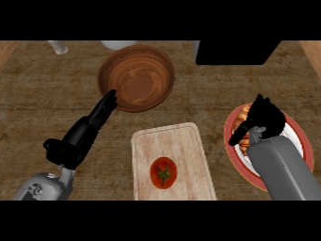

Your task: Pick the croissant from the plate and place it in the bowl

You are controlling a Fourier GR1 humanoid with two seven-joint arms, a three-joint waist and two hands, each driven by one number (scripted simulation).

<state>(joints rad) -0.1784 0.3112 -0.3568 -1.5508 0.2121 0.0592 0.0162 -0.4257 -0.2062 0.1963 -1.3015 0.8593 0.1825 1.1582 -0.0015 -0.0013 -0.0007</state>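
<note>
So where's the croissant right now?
In the head view it's at the right, on the red-rimmed plate, the croissant mostly hidden under the right hand, right of the cutting board.

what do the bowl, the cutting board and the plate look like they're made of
Bowl: dark wood, ringed grain with a slight sheen. Cutting board: pale, matte wood with faint straight grain. Plate: probably glazed ceramic, smooth red rim around white.
</note>
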